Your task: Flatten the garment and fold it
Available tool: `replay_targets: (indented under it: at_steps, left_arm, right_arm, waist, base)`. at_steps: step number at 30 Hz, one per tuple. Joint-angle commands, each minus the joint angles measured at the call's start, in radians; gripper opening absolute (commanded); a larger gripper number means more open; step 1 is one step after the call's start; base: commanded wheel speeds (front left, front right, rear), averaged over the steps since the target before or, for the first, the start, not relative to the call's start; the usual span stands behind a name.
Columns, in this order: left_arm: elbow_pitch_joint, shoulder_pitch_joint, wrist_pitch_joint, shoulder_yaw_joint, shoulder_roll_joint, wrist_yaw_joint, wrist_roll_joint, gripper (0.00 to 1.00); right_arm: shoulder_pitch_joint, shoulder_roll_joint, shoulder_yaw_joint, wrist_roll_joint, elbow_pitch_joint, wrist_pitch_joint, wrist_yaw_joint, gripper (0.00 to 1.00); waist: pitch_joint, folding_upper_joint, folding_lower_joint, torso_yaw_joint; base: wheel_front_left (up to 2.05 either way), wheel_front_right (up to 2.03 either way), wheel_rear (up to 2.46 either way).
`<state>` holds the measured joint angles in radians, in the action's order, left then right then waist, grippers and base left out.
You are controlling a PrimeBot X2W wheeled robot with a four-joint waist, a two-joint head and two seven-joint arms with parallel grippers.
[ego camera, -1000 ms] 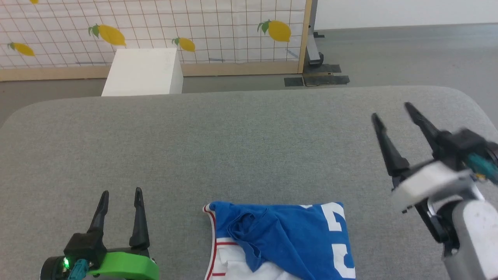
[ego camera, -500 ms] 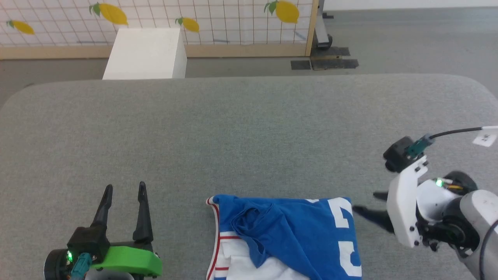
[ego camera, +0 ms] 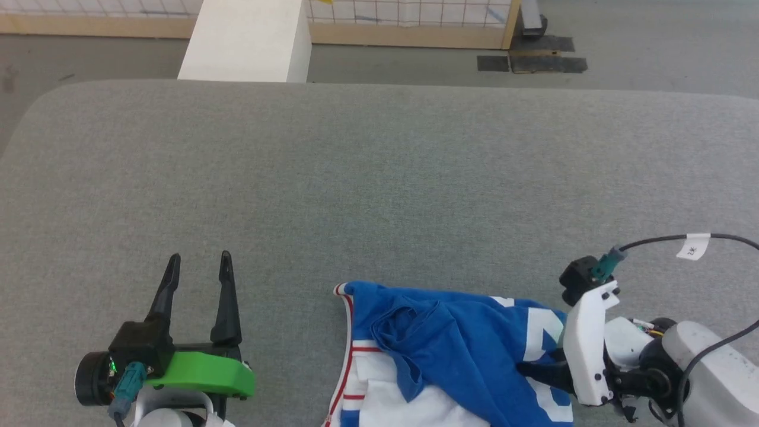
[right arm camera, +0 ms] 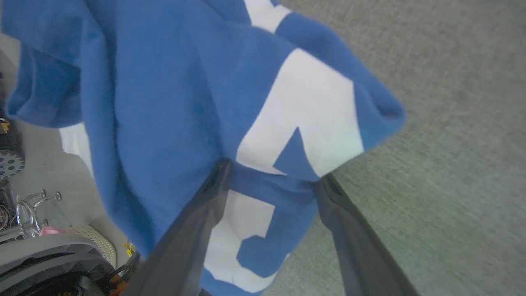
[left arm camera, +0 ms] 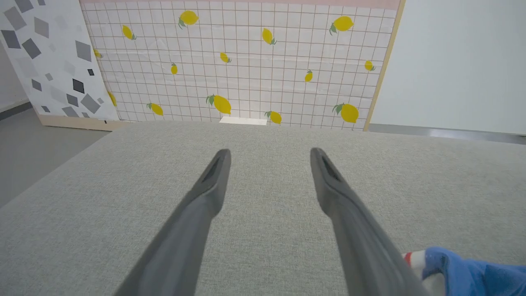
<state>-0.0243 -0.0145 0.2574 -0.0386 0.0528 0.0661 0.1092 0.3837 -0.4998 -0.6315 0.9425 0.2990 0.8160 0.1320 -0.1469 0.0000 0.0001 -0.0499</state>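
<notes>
right gripper point(right arm camera: 273, 172), a second ago raised toward 12 o'clock at table's right side, has turned to 9 o'clock and reached jersey point(ego camera: 450, 350). head camera has also tilted down. judged: grasp for spreading about to begin. jersey bunched at 6 o'clock, near edge of grey padded table point(ego camera: 379, 178). right jaws apart, straddling numeral-printed edge, not clamped. left gripper point(ego camera: 200, 257) spread, empty; jersey at its 3 o'clock, apart.
</notes>
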Motion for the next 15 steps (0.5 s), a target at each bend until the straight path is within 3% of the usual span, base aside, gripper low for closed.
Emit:
replay_targets:
  at_steps: [1, 7, 8, 9, 15]
  left_arm:
    - [-0.002, -0.012, 0.004, 0.002, -0.003, -0.003, 0.007, 1.0]
    - [-0.004, -0.011, 0.004, 0.0, -0.003, -0.005, 0.007, 1.0]
    - [-0.005, -0.01, 0.004, -0.001, -0.003, -0.005, 0.007, 1.0]
    - [-0.006, -0.01, 0.004, -0.001, -0.003, -0.005, 0.006, 1.0]
    - [-0.017, 0.003, 0.004, -0.009, -0.003, -0.004, -0.001, 1.0]
  right_arm:
    - [-0.032, 0.016, -0.029, 0.003, 0.016, -0.011, -0.001, 1.0]
    - [-0.055, 0.044, -0.07, 0.017, 0.057, -0.082, -0.001, 1.0]
    - [-0.052, 0.047, -0.078, 0.019, 0.06, -0.091, -0.001, 0.96]
    - [-0.047, 0.046, -0.086, 0.017, 0.058, -0.101, -0.001, 0.0]
    - [0.007, 0.013, -0.134, 0.01, 0.007, -0.168, -0.001, 0.0]
  waist:
    - [-0.013, 0.0, -0.0001, -0.014]
    - [-0.017, 0.0, -0.0001, -0.018]
    - [-0.016, 0.0, -0.0001, -0.017]
    - [-0.014, 0.0, -0.0001, -0.015]
    - [0.023, 0.0, -0.0001, 0.007]
  base:
    - [0.0, 0.0, 0.0]
    - [0.0, 0.0, 0.0]
    - [0.0, 0.0, 0.0]
    - [0.0, 0.0, 0.0]
    - [0.0, 0.0, 0.0]
